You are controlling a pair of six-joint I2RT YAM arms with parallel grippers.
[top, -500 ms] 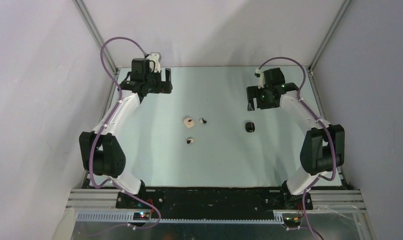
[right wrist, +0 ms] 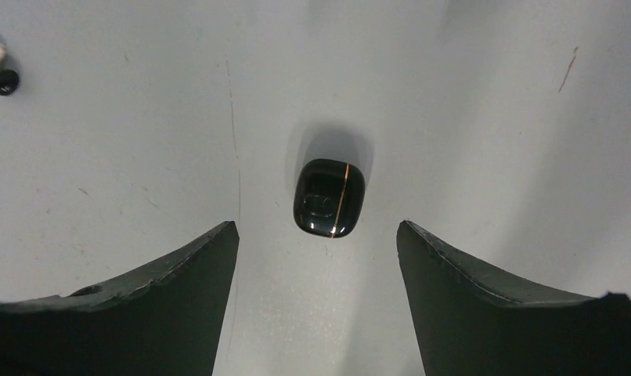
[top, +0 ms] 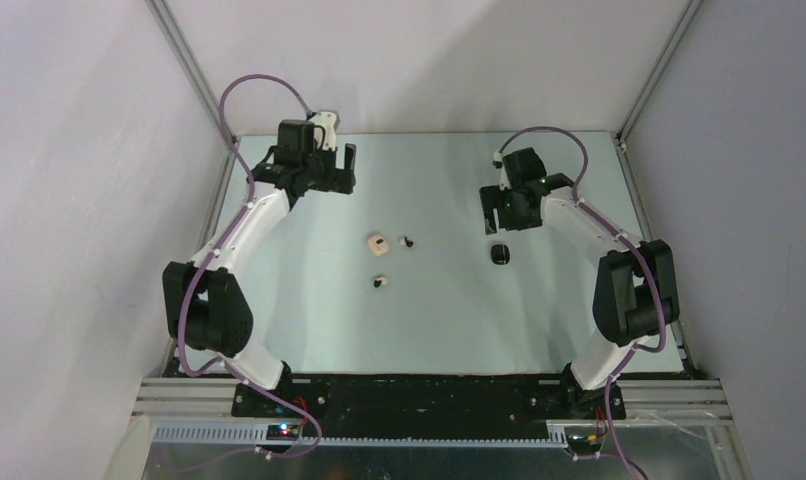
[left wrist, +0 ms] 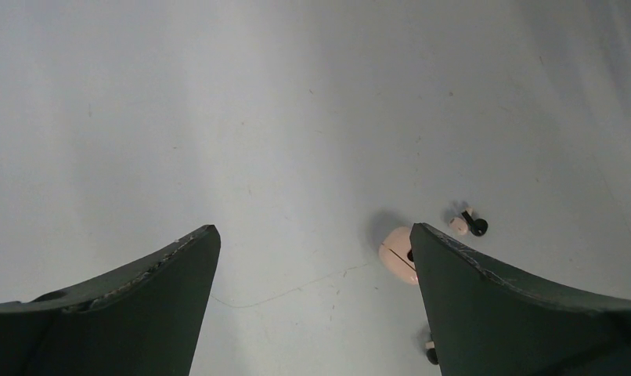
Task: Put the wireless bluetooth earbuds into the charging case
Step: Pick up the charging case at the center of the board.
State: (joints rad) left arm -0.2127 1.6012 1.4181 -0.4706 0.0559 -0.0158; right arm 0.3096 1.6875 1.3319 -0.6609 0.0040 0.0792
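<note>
- From above, we see the beige case [top: 377, 243] lying mid-tabletop [top: 439, 330], one earbud [top: 407, 241] just beside it on its right and the other a little nearer the arm bases; neither bud is in the case.
- A glossy black pod [top: 499, 254] sits well apart to the right of that cluster.
- The left gripper [top: 331, 178] hangs over the far left of the tabletop, away from the case; the right gripper [top: 501, 218] hovers just beyond the black pod.
- The left wrist camera shows what the overhead view cannot: its jaws spread wide with nothing between them, a seam across the case, and the right finger [left wrist: 531, 313] hiding part of the case. One earbud lies just past the case, and another peeks out at the finger's lower edge.
- The right wrist camera shows its jaws wide and empty, the black pod centred ahead of them on the tabletop, a thin gold line running down its shell, and one earbud at the upper left edge.
- We cannot see the case from the right wrist.
</note>
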